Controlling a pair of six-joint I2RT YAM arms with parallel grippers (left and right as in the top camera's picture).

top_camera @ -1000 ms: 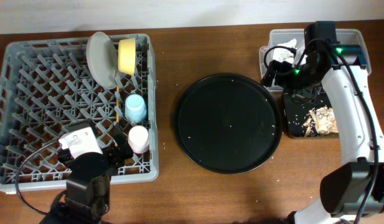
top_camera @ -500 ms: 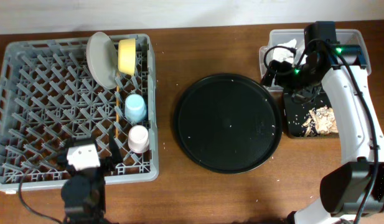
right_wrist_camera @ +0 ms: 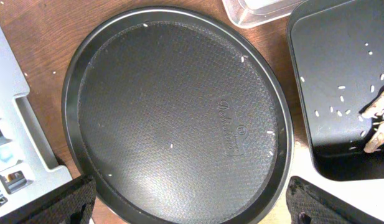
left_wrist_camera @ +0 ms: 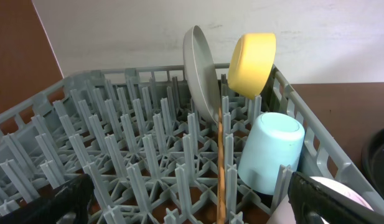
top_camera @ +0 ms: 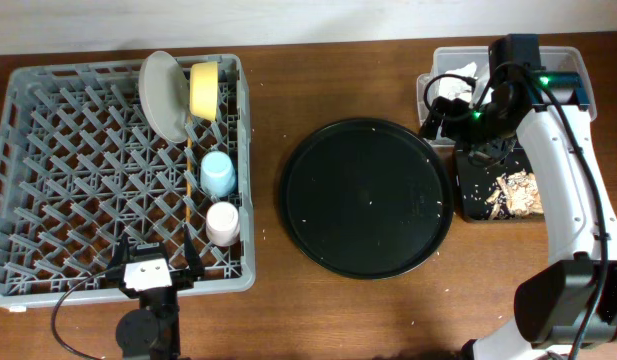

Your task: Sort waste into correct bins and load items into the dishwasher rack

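The grey dishwasher rack fills the left of the table. In it stand the pale plate and the yellow bowl on edge. The blue cup, the pink cup and the chopsticks lie along its right side. The left wrist view shows the plate, bowl, blue cup and chopsticks. My left gripper is open and empty at the rack's front edge. My right gripper is open and empty, high over the round tray's right rim.
The large round black tray sits mid-table. The clear tub at the back right holds the white napkin. The black rectangular tray holds food scraps. The wrapper is not visible.
My left arm has drawn back toward the table's front, from over the rack's front rows to its front rim. The right arm has not moved.
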